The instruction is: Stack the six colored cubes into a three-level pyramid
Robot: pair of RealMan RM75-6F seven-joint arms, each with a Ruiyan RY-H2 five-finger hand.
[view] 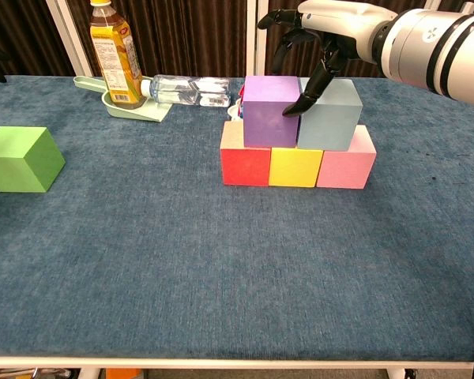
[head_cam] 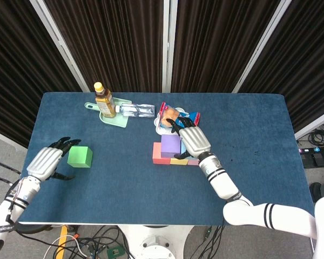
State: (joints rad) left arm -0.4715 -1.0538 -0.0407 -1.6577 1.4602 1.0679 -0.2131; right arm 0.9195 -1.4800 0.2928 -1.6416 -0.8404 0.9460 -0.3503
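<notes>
On the blue table, the right hand lies over the second level of the stacked cubes, covering most of what sits right of the purple cube, with the red cube and yellow cube showing below. At the near left, the left hand rests just left of the lone green cube, fingers apart. Along the far edge stand a tea bottle on a pale green tray, a clear bottle lying down, and a snack bag.
</notes>
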